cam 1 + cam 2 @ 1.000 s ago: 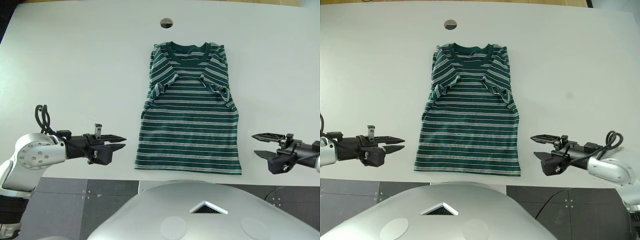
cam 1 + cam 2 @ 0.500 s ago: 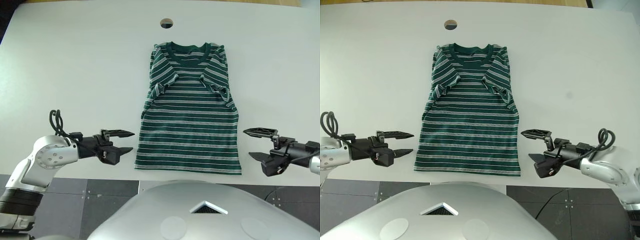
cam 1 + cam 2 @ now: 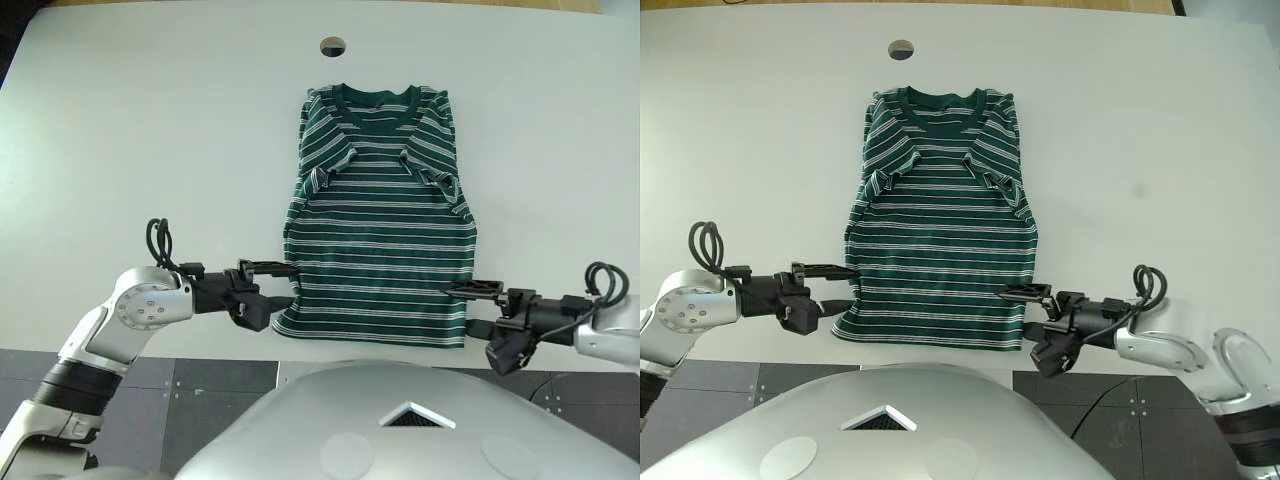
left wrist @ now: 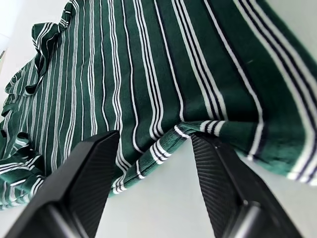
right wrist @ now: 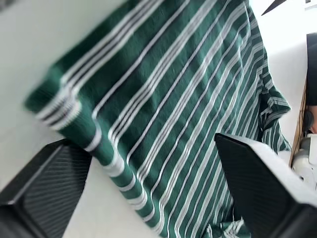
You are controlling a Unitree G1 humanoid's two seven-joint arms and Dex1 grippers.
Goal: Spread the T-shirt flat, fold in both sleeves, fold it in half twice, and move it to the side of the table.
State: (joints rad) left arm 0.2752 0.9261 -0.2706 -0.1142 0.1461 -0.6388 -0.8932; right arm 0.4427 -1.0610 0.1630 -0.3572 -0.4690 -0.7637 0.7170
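Green striped T-shirt point(image 3: 380, 220), sleeves in; left tool point(image 3: 290, 284) and right tool point(image 3: 458, 305) wide open, empty, straddling lower-frame hem corners. Best: pinch evenly, lift together.

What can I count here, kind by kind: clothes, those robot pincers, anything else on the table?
Green striped T-shirt: 1
Robot pincers: 2 (left pincer, right pincer)
White table: 1
Small round hole in the tabletop: 1
Total: 5
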